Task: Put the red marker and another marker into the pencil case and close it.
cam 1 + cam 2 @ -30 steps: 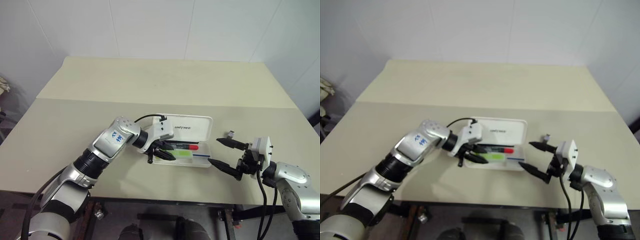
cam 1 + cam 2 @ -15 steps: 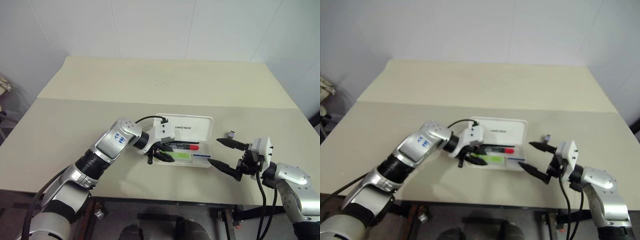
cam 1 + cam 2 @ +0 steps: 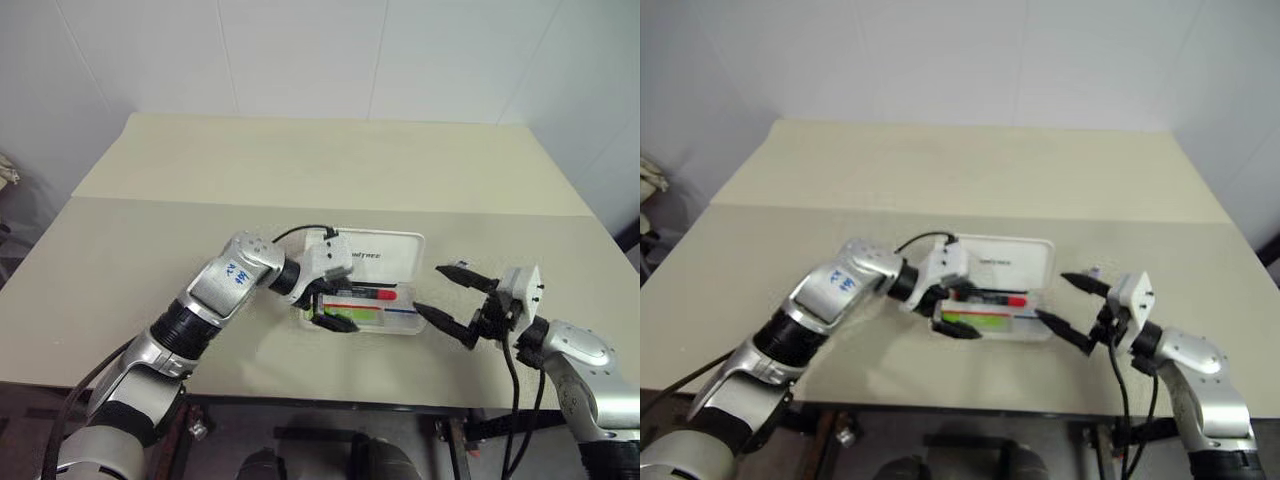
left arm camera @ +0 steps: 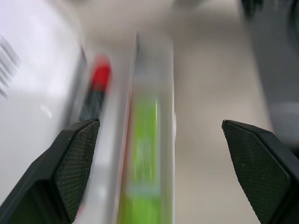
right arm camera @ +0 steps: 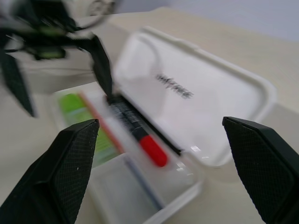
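Note:
The white pencil case (image 3: 372, 262) lies open on the table, its lid (image 5: 201, 93) folded back with dark lettering on it. In its tray, the red marker (image 3: 368, 295) lies nearest the lid and the light green highlighter (image 3: 362, 315) lies in the front slot. My left gripper (image 3: 330, 310) hangs open just above the tray's left end, holding nothing. In the left wrist view, the red marker (image 4: 99, 81) and highlighter (image 4: 145, 149) run between its spread fingers. To the right of the case, my right gripper (image 3: 428, 288) stands open, pointing at it.
The beige table (image 3: 300, 170) stretches wide behind the case to a white wall. The case sits close to the table's front edge (image 3: 330, 392). My left arm reaches across the front left of the table.
My left gripper has opened, letting go of the green highlighter in the tray, and has risen slightly. My right gripper has edged a little nearer the case.

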Robot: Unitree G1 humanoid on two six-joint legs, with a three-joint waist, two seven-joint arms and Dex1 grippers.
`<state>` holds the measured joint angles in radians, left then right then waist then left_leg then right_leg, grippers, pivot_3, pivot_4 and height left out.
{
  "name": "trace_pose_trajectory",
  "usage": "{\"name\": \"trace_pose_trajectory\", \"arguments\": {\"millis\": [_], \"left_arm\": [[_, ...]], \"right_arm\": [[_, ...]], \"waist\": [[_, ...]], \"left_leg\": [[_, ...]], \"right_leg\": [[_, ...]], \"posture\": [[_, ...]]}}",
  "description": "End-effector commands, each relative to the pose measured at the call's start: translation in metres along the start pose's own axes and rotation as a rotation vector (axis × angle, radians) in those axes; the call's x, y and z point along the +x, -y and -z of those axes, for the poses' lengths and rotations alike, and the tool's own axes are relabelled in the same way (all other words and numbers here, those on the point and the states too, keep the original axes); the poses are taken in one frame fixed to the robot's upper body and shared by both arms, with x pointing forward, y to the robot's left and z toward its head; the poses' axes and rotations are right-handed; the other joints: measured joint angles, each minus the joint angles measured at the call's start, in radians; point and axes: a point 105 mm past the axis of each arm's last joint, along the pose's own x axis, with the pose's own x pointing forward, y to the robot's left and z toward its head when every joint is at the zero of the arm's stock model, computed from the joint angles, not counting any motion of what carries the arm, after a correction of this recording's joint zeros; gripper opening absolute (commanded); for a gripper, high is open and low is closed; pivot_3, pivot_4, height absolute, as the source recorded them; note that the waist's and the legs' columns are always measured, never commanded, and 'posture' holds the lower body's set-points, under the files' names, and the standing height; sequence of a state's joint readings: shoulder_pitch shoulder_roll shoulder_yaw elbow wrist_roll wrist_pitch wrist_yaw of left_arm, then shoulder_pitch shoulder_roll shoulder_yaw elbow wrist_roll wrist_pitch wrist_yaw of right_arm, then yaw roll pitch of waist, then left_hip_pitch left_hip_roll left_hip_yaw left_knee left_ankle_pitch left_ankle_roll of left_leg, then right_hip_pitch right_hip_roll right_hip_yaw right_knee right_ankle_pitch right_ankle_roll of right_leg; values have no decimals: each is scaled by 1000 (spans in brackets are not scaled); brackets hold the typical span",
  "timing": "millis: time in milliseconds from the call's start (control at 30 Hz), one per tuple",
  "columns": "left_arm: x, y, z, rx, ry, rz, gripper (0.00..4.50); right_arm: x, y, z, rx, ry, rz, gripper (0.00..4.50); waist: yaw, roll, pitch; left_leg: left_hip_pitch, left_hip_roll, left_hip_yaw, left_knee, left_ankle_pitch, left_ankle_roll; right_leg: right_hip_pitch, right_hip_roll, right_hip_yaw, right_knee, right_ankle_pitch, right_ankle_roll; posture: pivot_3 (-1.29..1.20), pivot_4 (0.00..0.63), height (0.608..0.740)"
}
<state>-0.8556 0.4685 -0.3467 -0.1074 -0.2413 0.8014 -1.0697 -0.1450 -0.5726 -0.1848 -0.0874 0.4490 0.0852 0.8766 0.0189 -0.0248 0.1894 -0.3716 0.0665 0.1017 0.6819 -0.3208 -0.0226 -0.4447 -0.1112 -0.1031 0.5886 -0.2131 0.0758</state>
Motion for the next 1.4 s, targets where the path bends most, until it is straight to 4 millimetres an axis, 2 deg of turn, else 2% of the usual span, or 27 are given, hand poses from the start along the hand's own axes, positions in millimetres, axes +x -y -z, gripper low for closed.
{"name": "trace_pose_trajectory", "arguments": {"millis": [33, 133, 300, 533, 833, 1033, 1233, 1400], "left_arm": [[-21, 8, -13, 8, 153, -20, 4464], [-35, 16, -6, 17, 212, -39, 4464], [-59, 36, -5, 46, 350, -24, 4464], [-91, 43, 6, 80, 371, -57, 4464], [-127, 47, 22, 89, 321, -81, 4464], [-139, 46, 27, 98, 316, -105, 4464], [-138, 44, 24, 120, 330, -115, 4500], [-136, 42, 22, 129, 339, -117, 4500]], "right_arm": [[1, 17, 5, -39, -9, 145, 4500], [6, 23, 12, -43, -24, 228, 4500], [8, 47, 36, -72, -121, 456, 4500], [18, 59, 43, -55, -127, 580, 4500], [22, 57, 71, 76, -244, 709, 4500], [23, 56, 81, 162, -310, 780, 4500], [23, 54, 88, 187, -364, 800, 2583], [31, 57, 78, 180, -324, 785, 929]], "waist": [[0, 0, 0], [-5, 0, 0], [-17, 0, 0], [-27, 1, 0], [-31, 1, 0], [-44, 0, -1], [-42, -1, -1], [-41, -1, -1]], "left_leg": [[0, 0, 0, 0, 0, 0], [1, 0, 0, 0, 0, 0], [1, 0, 0, 0, 0, 0], [1, 0, 0, 0, 1, 0], [1, 0, 0, -1, 0, 0], [2, 0, -1, -1, 1, 0], [2, -1, -1, -1, 3, 0], [1, -1, -1, -1, 3, 0]], "right_leg": [[0, 0, 0, 1, 0, 0], [0, 0, 0, 2, -1, 0], [0, -1, 0, 2, -1, -1], [0, -1, 0, 2, -1, -1], [0, -1, 0, 2, -1, -1], [1, -1, 0, 2, -1, -2], [1, -2, 0, 2, -1, -2], [1, -2, 0, 1, -1, -2]], "posture": [[0, 150, 740], [0, 150, 740], [0, 150, 740], [0, 150, 740], [0, 150, 740], [0, 150, 740], [0, 150, 740], [0, 150, 740]]}}
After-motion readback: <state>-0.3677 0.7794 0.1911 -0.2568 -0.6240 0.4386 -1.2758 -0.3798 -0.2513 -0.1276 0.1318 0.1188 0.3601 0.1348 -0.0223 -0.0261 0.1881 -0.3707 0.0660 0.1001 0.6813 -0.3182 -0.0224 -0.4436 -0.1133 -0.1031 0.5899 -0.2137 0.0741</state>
